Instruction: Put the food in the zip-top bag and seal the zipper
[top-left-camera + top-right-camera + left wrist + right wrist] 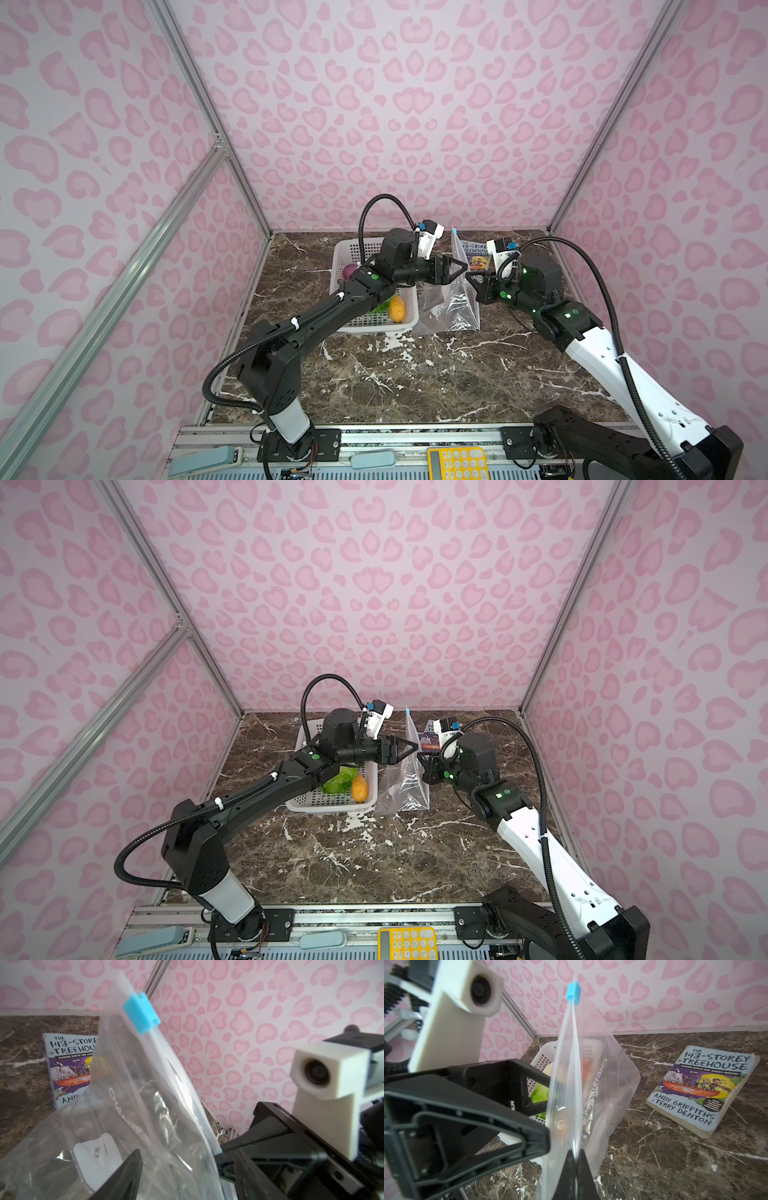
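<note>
Brown marble table [415, 374], with both arms working at its far half. Left arm [320, 313] reaches across over the white perforated basket [376, 329]. Right arm [602, 357] comes in from the right side. Zip-top bag [449, 309] stands upright just right of the basket, bottom on the table, mouth edge running upward between the two pincers. It looks the same in both top views [405, 789]. White lettering on its sheet is visible in the wrist views. Paperback book [702, 1088] lies flat on the table behind the bag, near the back wall and apart from the bag. Left pincer [464, 267] is spread. The right wrist view shows its two fingers [538, 1140] well apart, with tips right at the bag's near sheet beside the mouth; can't tell if they touch it. Right pincer [576, 1154] is pressed together, pinching the zipper edge low on the mouth and holding the bag up. The food that shows clearly sits in the basket: green cabbage [338, 781], yellow-orange potato [359, 788] beside it, purple onion [351, 271] further back, partly hidden by the left arm. Zipper [576, 1084]: its two strips split apart below the slider, so the mouth is partly open. Blue slider tab [573, 992] sits at the top end of the zipper, the bag's highest point.
</note>
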`<state>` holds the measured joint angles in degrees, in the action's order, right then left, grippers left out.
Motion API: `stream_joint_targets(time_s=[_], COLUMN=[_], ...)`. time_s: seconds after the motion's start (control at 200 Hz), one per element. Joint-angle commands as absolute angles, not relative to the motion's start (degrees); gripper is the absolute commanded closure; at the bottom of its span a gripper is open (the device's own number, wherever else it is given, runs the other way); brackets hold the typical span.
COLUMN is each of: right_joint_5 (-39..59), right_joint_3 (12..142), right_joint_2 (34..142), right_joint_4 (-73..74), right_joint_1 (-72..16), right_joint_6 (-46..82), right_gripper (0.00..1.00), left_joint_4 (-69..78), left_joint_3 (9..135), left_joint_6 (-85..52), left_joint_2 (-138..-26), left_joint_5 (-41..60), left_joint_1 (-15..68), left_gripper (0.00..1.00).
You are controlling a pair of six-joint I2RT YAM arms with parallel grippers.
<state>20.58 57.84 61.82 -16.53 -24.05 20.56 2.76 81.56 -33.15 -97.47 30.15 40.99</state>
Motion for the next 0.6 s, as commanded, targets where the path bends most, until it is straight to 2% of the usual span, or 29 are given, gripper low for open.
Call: stream_joint_targets(time_s=[0.0,0.05,0.09,0.15,0.235,0.595], right_joint_5=[20.0,19.9,19.8,19.6,16.7,-0.4], right_joint_3=[58.2,58.2,58.3,58.5,59.1,64.7], right_joint_2=[62.1,62.2,62.3,62.4,62.7,60.8], right_joint_4=[-15.1,-15.0,-15.0,-15.2,-17.1,-26.9], right_joint_1=[-24.8,-25.0,-25.1,-25.1,-25.2,-25.2], right_joint_6=[20.7,20.7,20.7,20.5,20.2,17.1], right_gripper=[1.0,1.0,1.0,1.0,1.0,1.0], left_joint_4=[3.7,3.5,3.4,3.3,2.5,-2.0], left_joint_3=[83.3,83.6,83.7,83.8,84.2,86.7], left_joint_6=[-34.5,-34.6,-34.6,-34.7,-34.3,-31.9], left_joint_2=[-99.0,-99.4,-99.6,-99.7,-99.6,-98.0], left_joint_5=[31.7,31.4,31.1,30.9,30.5,29.1], left_joint_1=[41.0,41.0,41.0,41.0,41.0,41.0], left_gripper=[0.43,0.56,0.62,0.8,0.96,0.97])
